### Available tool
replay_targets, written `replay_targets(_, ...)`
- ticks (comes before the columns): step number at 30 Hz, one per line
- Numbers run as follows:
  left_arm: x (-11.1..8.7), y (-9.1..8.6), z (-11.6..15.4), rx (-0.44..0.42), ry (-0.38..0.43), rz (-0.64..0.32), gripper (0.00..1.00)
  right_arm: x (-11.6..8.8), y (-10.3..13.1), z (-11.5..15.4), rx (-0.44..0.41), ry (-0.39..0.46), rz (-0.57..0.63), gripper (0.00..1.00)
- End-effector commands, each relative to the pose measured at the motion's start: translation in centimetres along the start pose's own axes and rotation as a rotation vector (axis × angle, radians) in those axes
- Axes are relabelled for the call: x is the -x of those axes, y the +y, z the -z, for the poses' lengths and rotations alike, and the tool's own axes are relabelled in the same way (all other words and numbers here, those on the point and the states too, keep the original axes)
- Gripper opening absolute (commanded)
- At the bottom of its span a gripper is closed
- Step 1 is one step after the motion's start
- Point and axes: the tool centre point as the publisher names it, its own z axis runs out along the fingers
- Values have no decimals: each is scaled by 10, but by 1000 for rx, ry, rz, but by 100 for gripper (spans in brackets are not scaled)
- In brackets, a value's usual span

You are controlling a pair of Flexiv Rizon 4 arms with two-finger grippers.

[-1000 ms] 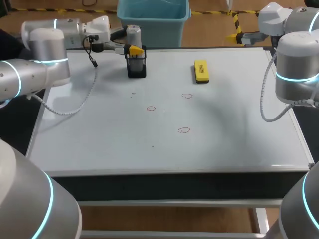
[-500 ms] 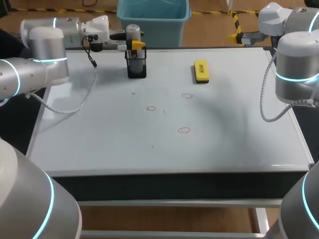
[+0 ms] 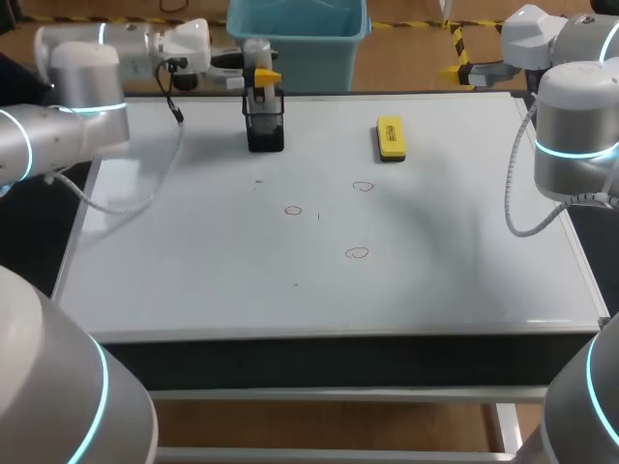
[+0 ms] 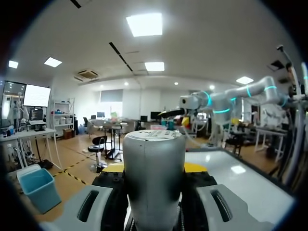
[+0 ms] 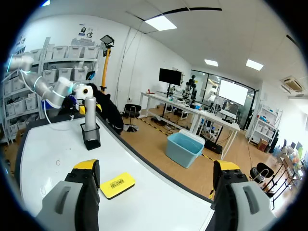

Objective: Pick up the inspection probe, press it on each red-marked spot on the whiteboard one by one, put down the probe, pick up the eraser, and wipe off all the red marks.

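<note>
My left arm comes in from the far left corner and lies along the back edge of the whiteboard. Its grey cable hangs down in a loop above the board. My left gripper is closed around the inspection probe. In the left wrist view the grey cylinder fills the space between my two yellow tips, and both fingers press on it from the two sides. The probe stands upright, and its lower end is inside the black holder (as far as I can judge from the head view), which sits on the board near the back edge.

More to the right, in the middle of the board, there are three small red circles, well apart from each other: one on the left, one nearer to me, and one further back. The yellow eraser lies flat behind them, to the right of the holder, and nothing touches it.

My right arm stands at the right edge of the board. My right gripper has its fingers spread wide and holds nothing. In the right wrist view the eraser lies ahead of it on the board, near one finger.
</note>
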Motion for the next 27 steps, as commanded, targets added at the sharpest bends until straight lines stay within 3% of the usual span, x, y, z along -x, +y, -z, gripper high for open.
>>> replay_targets(1,-9,-20,1,21,-15,-9,0,1,0,0,-1,1,0,100)
replay_targets(14,-20,-58,8,-2,-39,-38,0,1,0,0,-1,1,0,100)
replay_targets(16,-23,-65,11,-45,-40,-40,0,1,0,0,-1,1,0,100)
replay_targets(22,-33,-87,23,-46,-74,-66,0,1,0,0,-1,1,0,100)
replay_targets(27,-40,-94,36,-28,-118,-73,0,1,0,0,-1,1,0,100)
